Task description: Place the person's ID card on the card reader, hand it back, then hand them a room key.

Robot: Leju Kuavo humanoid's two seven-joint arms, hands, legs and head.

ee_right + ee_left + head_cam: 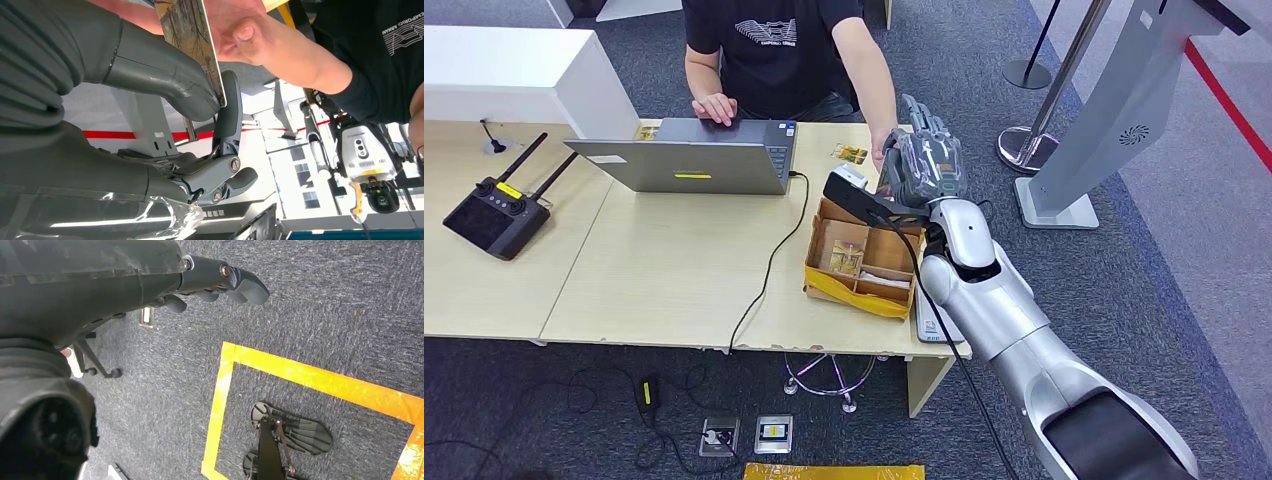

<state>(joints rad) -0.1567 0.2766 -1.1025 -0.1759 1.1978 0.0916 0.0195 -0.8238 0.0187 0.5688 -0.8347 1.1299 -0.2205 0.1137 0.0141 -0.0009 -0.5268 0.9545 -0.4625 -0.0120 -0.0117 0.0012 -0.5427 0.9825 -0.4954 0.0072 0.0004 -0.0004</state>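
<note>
My right hand (927,165) is raised over the table's far right corner, beside the person's hand (882,150). In the right wrist view its thumb and a finger (229,112) pinch a card with a yellowish picture print (192,45), and the person's fingers (240,32) touch the card's other end. A similar card (851,153) lies on the table near the laptop. My right wrist camera, black with a white top (852,192), sits just below my right hand. My left hand (215,282) hangs over the carpet, fingers loosely out, holding nothing.
A cardboard box (894,262) with compartments holds more cards, in front of my right arm. A grey laptop (694,160) with a black cable, a black remote controller (496,215) and a white counter block (514,75) stand further left. Stanchions and a grey kiosk (1114,110) are right of the table.
</note>
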